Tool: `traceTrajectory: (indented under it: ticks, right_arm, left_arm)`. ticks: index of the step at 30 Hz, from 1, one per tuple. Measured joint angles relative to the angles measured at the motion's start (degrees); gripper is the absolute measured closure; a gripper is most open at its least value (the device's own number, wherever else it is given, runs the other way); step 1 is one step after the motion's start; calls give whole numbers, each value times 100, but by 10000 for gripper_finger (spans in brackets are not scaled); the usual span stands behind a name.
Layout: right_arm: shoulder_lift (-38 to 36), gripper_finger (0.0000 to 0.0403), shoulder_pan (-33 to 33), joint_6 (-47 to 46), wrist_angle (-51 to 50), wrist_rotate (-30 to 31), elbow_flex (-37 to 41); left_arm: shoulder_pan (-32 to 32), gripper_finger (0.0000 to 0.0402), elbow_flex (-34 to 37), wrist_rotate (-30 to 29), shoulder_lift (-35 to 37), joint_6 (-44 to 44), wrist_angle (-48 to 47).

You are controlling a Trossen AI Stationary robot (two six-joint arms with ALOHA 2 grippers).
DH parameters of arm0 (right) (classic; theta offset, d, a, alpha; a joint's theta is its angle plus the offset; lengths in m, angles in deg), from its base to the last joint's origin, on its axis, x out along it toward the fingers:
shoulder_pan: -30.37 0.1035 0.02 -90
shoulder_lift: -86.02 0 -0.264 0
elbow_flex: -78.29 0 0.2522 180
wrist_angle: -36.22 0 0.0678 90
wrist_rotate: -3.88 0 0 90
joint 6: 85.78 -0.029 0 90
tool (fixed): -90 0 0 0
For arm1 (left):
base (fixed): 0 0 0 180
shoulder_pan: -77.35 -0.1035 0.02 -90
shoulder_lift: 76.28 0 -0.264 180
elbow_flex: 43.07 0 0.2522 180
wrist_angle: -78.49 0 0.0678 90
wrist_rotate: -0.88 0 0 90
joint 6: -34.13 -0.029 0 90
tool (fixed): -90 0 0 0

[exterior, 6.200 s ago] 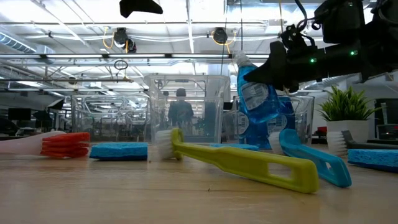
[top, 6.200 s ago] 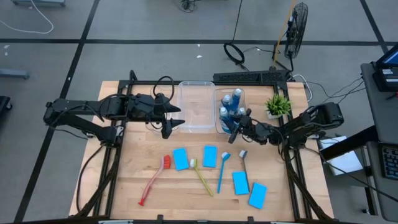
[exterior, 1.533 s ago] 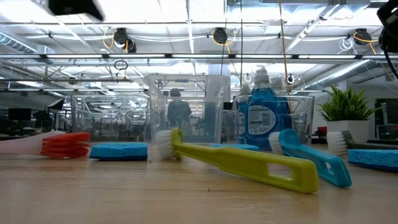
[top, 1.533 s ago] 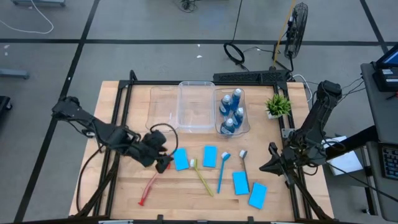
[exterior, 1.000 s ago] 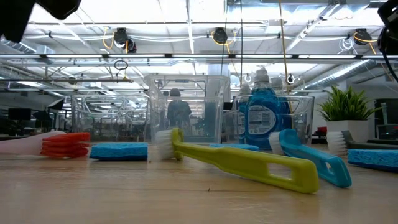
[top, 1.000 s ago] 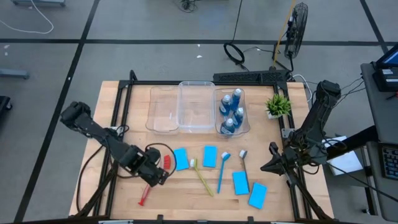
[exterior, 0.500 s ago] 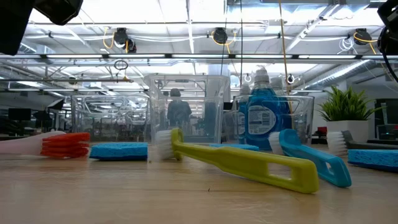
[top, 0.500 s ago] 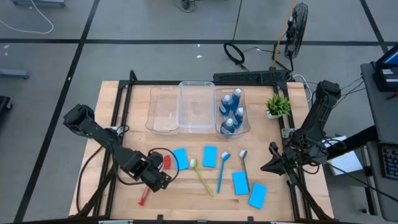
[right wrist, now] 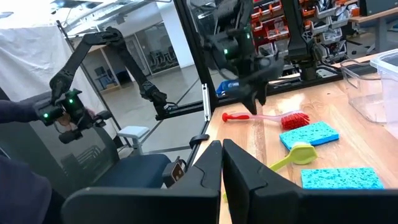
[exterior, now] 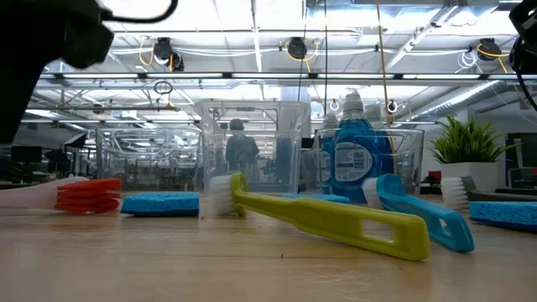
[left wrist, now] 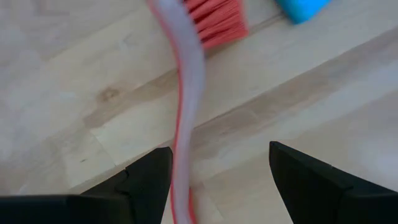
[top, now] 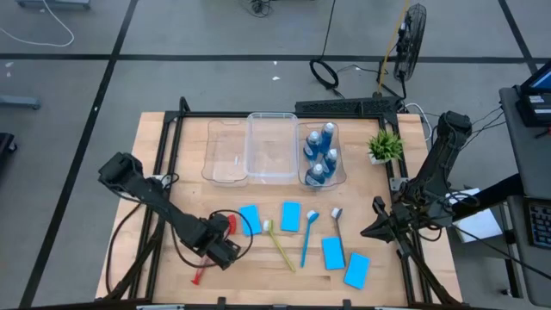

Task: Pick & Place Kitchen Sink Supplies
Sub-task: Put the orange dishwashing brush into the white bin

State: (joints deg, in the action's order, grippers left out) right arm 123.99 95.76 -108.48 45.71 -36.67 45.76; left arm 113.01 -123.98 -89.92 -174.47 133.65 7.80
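Observation:
The red brush (top: 209, 255) lies flat on the table at the near left, red bristles (left wrist: 217, 22) toward the far side. My left gripper (top: 220, 251) points down just above its handle (left wrist: 185, 118), open; the handle runs between the fingers, close beside one of them, with no contact showing. Sponges (top: 250, 220) (top: 291, 216) (top: 333, 252) lie flat mid-table, among the yellow-green brush (top: 280, 244), blue brush (top: 307, 237) and grey brush (top: 337, 226). Blue bottles (top: 320, 155) stand in a clear bin. My right gripper (right wrist: 221, 149) waits shut at the table's right edge.
Two more clear bins (top: 271, 148) (top: 224, 155) stand at the far middle, left of the bottle bin. A potted plant (top: 385, 145) stands at the far right. Another sponge (top: 356, 269) lies near the front right. Bare wood lies around the red brush.
My left gripper has sunk toward the table and drifted a little toward the near edge, coming in over the red brush's handle, still pointing down with the same gap. The brush has not moved.

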Motion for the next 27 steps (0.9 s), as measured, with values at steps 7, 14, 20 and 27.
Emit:
traceTrajectory:
  ticks: [7,14,20,27]
  right_arm:
    - [-2,403,0,-7,1,0,0]
    - [-4,403,-2,-20,2,0,0]
    - [-4,403,-2,-20,2,0,0]
    - [-5,403,-2,-20,1,0,0]
  left_arm:
    - [4,135,2,105,-417,-40,3]
    - [0,135,2,122,-729,-42,69]
    - [-6,141,-10,386,-998,-79,326]
    - [-13,227,-20,515,-1154,-27,592]
